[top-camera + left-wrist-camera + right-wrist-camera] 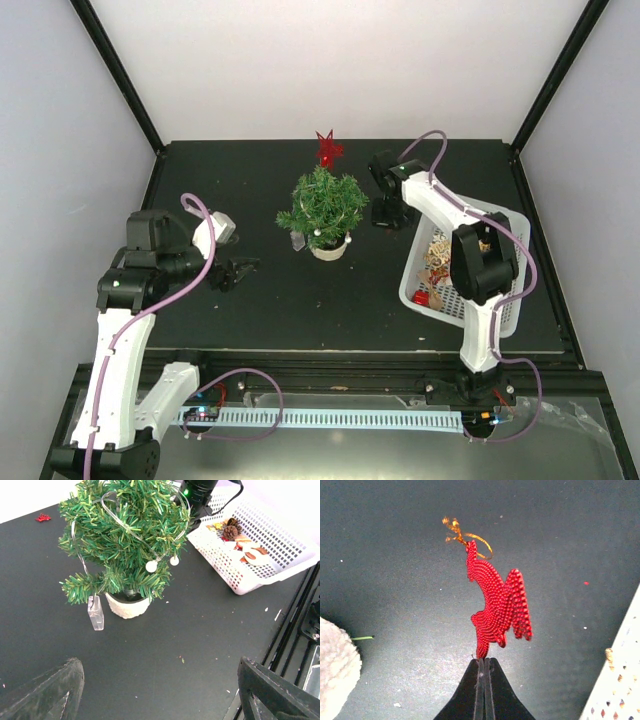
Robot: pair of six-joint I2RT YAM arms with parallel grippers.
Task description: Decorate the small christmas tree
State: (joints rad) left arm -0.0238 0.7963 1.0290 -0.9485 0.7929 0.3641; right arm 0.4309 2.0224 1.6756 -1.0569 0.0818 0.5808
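I lose the top of the small christmas tree (125, 530) past the left wrist frame; its pot (335, 670) is cropped on right wrist.

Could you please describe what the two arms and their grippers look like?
The left arm and right arm share white links, black joint housings and a looping purple cable each. The left gripper and right gripper have dark, tapering fingers. A green light glows on the right wrist.

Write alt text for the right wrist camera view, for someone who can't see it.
The right gripper, shut, pinches the bottom tip of a red beaded ornament with a gold ribbon loop, over the black table. The corner of a white basket shows at right.
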